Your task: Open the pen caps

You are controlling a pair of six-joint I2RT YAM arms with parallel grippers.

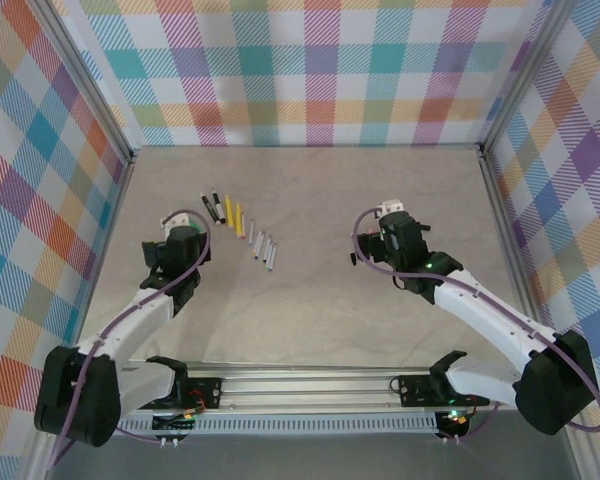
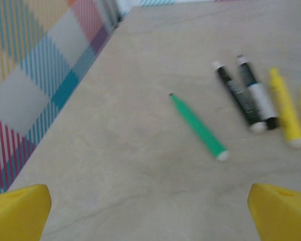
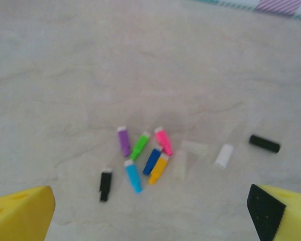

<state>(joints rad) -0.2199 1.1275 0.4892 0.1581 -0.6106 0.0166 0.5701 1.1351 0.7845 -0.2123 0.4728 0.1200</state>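
Several pens [image 1: 242, 228] lie in a row at the left-middle of the table. My left gripper [image 1: 180, 238] hangs just short of them, open. In the left wrist view a green pen [image 2: 198, 128] lies uncapped ahead, with two black pens [image 2: 243, 95] and yellow pens [image 2: 286, 108] to its right. The left gripper [image 2: 150, 223] has bare table between its yellow fingers [image 2: 17, 211]. The pen caps [image 3: 145, 158] lie loose in a cluster: purple, green, pink, blue, orange, light blue, black. My right gripper [image 3: 150, 223] stands open above them, holding nothing.
Pale caps [image 3: 223, 155] and a black cap [image 3: 264, 143] lie apart to the right of the cluster. Checked walls [image 1: 310, 70] close in the table on three sides. A metal rail [image 1: 310, 385] runs along the near edge. Bare table lies between the two arms.
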